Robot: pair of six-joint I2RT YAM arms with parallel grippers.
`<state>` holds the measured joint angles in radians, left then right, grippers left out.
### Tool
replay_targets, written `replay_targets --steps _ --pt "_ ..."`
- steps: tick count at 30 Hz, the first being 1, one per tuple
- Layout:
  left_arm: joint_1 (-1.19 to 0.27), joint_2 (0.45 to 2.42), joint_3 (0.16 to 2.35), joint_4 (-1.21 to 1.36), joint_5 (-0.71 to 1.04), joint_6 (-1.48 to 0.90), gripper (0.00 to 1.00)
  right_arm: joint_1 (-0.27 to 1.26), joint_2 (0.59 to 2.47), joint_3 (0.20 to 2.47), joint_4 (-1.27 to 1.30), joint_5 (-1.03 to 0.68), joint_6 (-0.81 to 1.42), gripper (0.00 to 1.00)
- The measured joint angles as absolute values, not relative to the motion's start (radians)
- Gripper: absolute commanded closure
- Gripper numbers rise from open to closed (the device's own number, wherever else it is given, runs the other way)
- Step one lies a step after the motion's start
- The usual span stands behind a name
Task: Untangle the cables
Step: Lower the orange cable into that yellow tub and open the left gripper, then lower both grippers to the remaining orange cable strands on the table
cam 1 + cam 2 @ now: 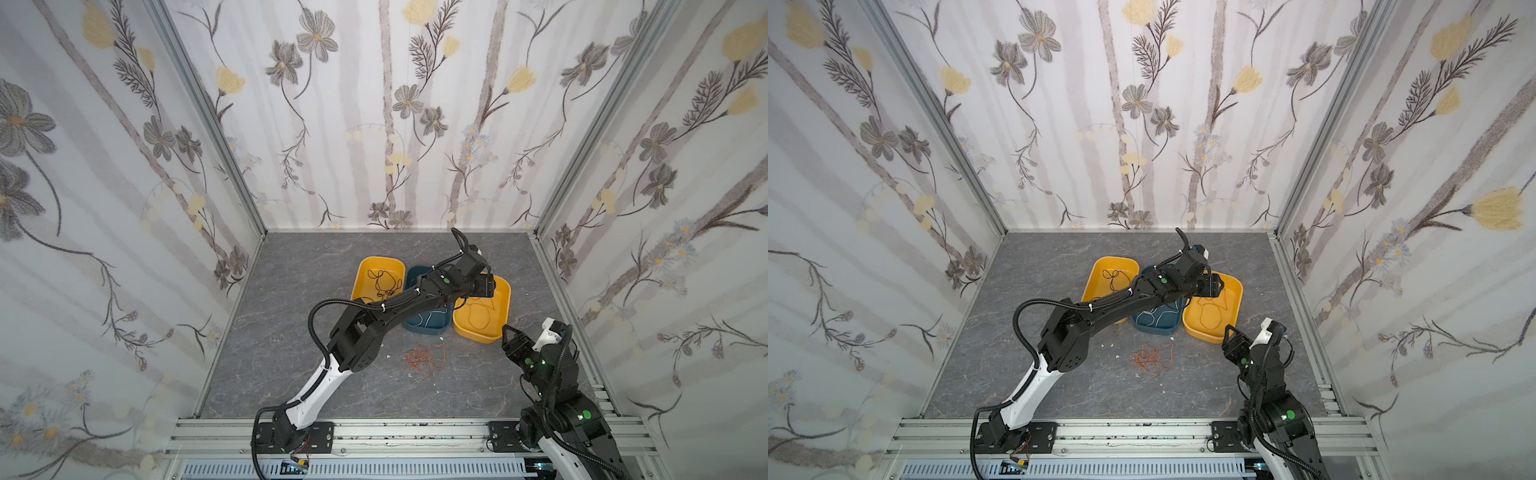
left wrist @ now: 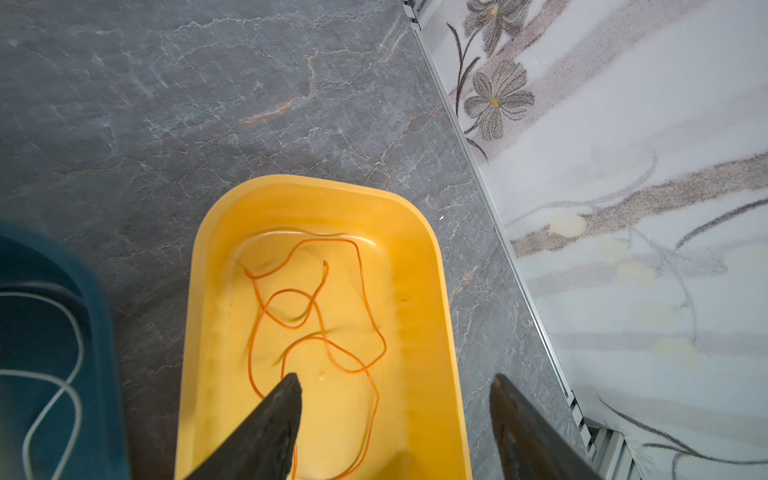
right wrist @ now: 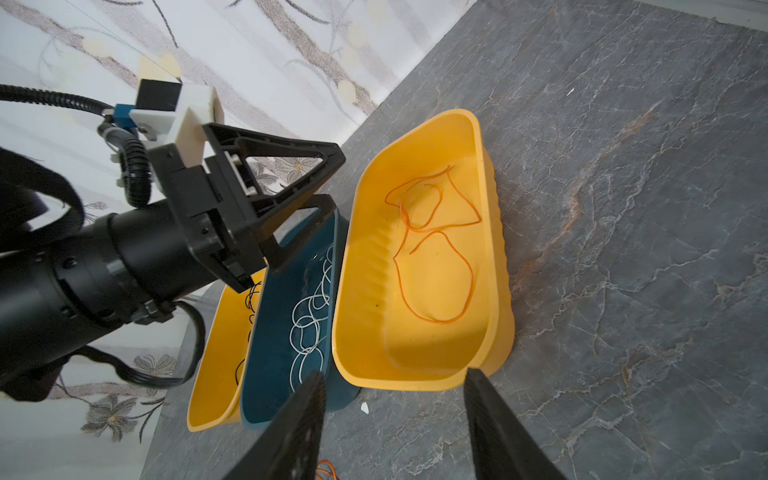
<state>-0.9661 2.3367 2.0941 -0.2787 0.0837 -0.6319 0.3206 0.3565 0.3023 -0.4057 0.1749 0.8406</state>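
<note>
The cables lie in four places. In both top views an orange tangle (image 1: pixel 424 359) sits on the bare table (image 1: pixel 291 299) at lower centre, several loops knotted over one another, with nothing touching it. Above it, at the centre of the frame, three trays stand side by side. The left-hand yellow tray (image 1: pixel 365 266) holds a black cable (image 1: pixel 384 282). The blue tray (image 1: pixel 415 276) in the middle holds a white cable (image 3: pixel 309 320) in loose coils. The right-hand yellow tray (image 3: pixel 345 291) holds one orange cable (image 2: pixel 316 316), slack, crossing itself a few times but not knotted.

The left gripper (image 2: pixel 397 378) reaches across the middle and hangs over the right-hand yellow tray, its fingers spread wide with nothing between them. The orange cable runs beneath one finger, and I cannot tell whether the two touch. The right gripper (image 3: pixel 393 374) hovers lower right of centre in the top views, near the closest corner of that same tray, fingers roughly half apart and empty.

By my reading, most of the work is done: black, white and one orange strand are each separated into their own tray. What is left is the orange tangle on the table. Whether it is one strand or several I cannot tell, but it needs picking apart, and neither gripper is at it.
</note>
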Motion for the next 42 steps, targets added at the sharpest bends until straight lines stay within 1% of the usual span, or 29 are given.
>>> replay_targets --steps 6,12,20,28,34,39,41,42 --pt "-0.962 2.149 1.887 -0.237 0.113 -0.602 0.28 0.321 0.421 0.278 -0.326 0.085 0.817 0.44" --pt "-0.947 1.917 1.596 -0.152 0.153 -0.582 0.29 0.36 0.574 0.222 -0.216 -0.051 0.804 0.42" --pt "-0.941 1.662 1.215 -0.11 0.15 -0.575 0.3 0.534 0.793 0.203 -0.051 -0.077 0.795 0.39" --pt "-0.934 1.452 0.915 -0.1 0.138 -0.604 0.32 0.625 0.982 0.196 0.084 -0.088 0.81 0.39" --pt "-0.933 1.39 0.759 -0.097 0.162 -0.639 0.33 0.685 1.096 0.196 0.164 -0.097 0.826 0.41" --pt "-0.933 1.401 0.71 -0.066 0.18 -0.656 0.36 0.731 1.193 0.202 0.22 -0.103 0.838 0.45" --pt "-0.935 1.425 0.704 -0.041 0.188 -0.661 0.38 0.746 1.225 0.21 0.234 -0.103 0.844 0.48" --pt "-0.935 1.441 0.699 -0.025 0.195 -0.663 0.39 0.754 1.242 0.215 0.245 -0.102 0.844 0.52"
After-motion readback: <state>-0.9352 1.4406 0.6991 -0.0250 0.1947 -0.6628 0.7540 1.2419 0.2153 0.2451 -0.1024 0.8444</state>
